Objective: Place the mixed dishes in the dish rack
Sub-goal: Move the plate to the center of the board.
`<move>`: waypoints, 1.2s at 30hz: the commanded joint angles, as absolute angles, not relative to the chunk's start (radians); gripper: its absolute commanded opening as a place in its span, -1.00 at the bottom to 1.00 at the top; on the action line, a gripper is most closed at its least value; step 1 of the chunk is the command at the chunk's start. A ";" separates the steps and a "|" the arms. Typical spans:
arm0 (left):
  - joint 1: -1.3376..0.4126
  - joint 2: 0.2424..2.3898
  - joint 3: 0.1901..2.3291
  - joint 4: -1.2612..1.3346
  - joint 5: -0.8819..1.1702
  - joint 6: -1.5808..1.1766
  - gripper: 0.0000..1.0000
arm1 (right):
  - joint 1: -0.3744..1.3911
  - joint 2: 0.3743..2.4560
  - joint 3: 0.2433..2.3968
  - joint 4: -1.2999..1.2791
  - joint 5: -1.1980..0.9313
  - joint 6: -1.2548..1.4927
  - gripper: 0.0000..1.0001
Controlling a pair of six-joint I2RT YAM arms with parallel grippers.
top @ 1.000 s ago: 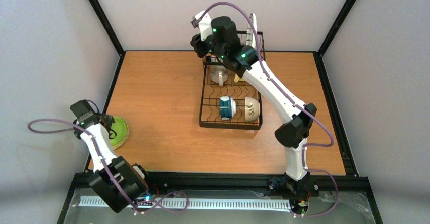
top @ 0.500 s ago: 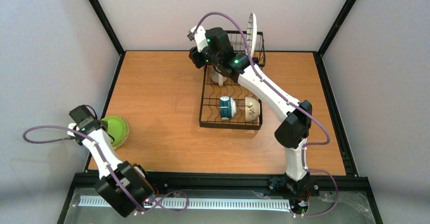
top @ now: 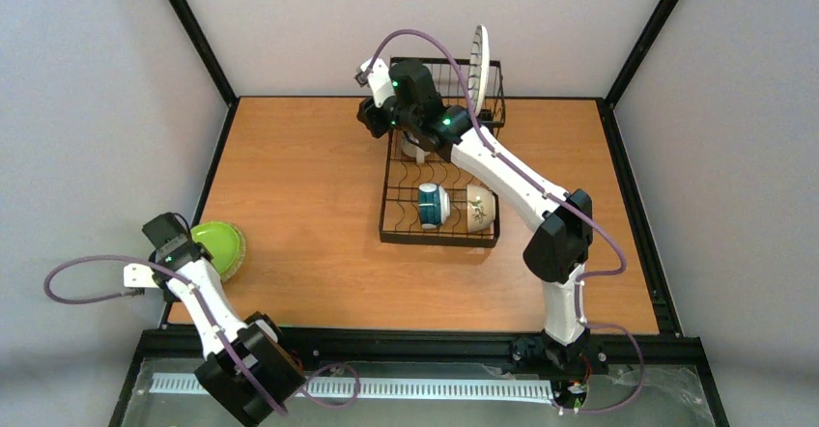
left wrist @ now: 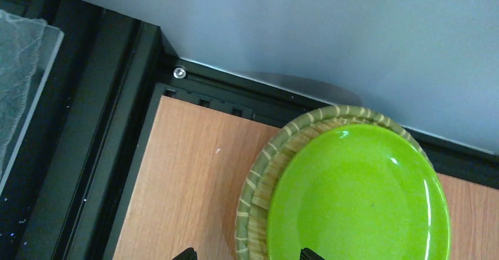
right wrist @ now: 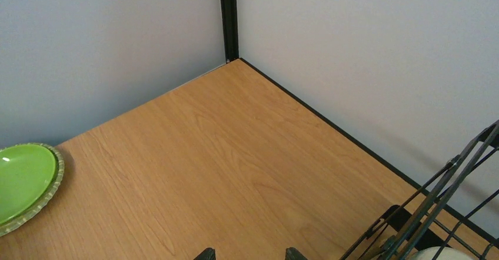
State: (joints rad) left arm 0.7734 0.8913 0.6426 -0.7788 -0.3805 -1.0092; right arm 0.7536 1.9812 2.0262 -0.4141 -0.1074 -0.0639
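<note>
The lime-green plate (top: 218,245) (left wrist: 359,195) lies on the tan plate (left wrist: 263,175) at the table's left edge. My left gripper (top: 174,238) (left wrist: 247,255) hovers open at their near-left rim and holds nothing. The black dish rack (top: 394,216) stands mid-table. In it are a teal-and-white cup (top: 432,205), a cream bowl (top: 480,209) and a cream mug (top: 417,144). The striped plate (top: 478,54) stands upright in its tall basket end. My right gripper (top: 371,118) (right wrist: 249,254) is open and empty over the wood beside the rack's far-left corner.
Grey walls and black frame rails (top: 193,31) enclose the wooden table (top: 299,176). The right arm (top: 512,171) stretches diagonally across the rack. The rack's wires (right wrist: 447,213) show at the right wrist view's lower right. A purple cable (top: 87,272) loops left of the left arm.
The right gripper has drawn left and down, away from the striped plate, which stays upright in the basket. The left arm has pulled back toward the near edge, uncovering the green plate.
</note>
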 commanded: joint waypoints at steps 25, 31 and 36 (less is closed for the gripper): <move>0.778 1.141 0.636 -0.757 -0.615 -1.300 0.97 | 0.718 2.040 2.030 -0.368 -0.182 -0.035 0.37; 0.778 1.195 0.656 -0.739 -0.611 -1.323 0.96 | 0.699 2.061 2.048 -0.375 -0.195 -0.035 0.38; 0.778 1.234 0.661 -0.719 -0.610 -1.339 0.97 | 0.685 2.079 2.045 -0.375 -0.210 -0.031 0.38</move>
State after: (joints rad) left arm 0.7734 1.2091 0.6380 -0.7502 -0.5751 -1.2972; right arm 0.6987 2.0529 2.0171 -0.3779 -0.1852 -0.0406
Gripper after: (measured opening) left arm 0.980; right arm 0.686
